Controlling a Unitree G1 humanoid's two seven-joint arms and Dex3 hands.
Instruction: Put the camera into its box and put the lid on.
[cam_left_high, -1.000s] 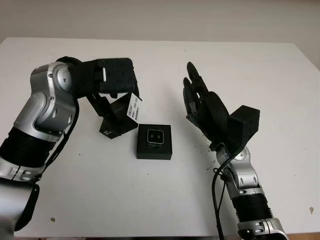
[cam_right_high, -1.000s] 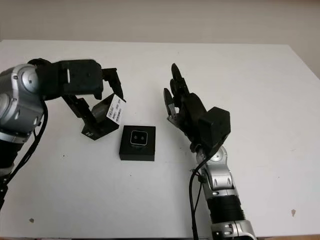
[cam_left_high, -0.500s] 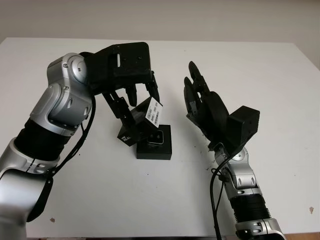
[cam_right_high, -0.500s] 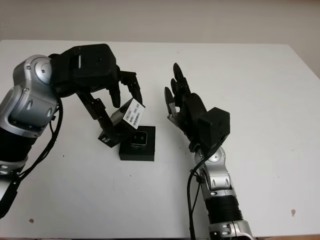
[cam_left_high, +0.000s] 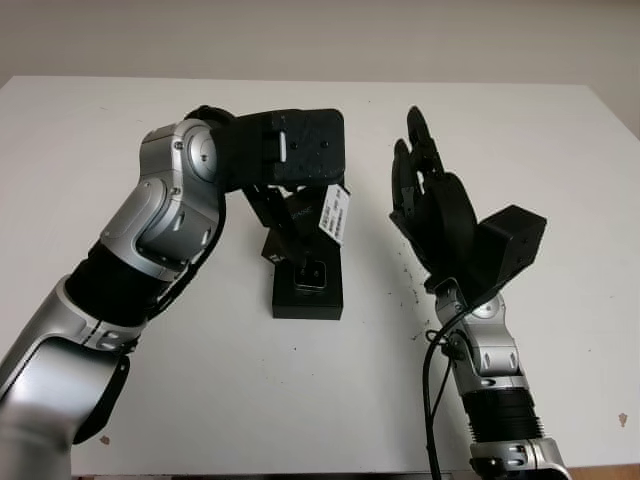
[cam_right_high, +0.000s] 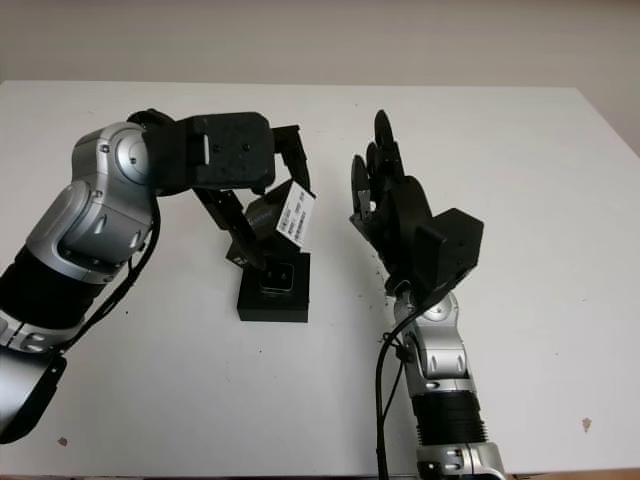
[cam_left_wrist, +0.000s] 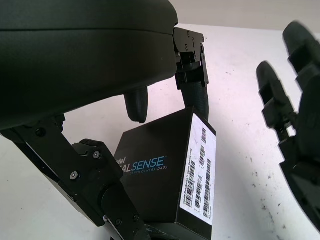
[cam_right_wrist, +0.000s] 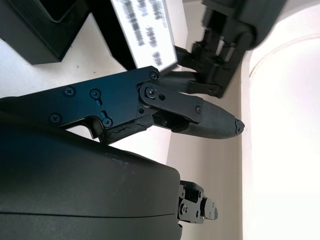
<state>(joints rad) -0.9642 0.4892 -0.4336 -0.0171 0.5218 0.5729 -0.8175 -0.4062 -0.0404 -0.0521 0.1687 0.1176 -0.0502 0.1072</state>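
Overhead, tilted black lid with white barcode label.

Likely a lab: bare white table against a plain beige wall.

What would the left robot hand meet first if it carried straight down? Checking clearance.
Probably nothing before the lid held by the left robot hand reaches the open box holding the camera; depth is uncertain.

1. Even, bright overhead light; white worktop shows soft, faint shadows.
2. Right wrist view: background blown out, label blurred.
3. Left wrist view: right hand out of focus.
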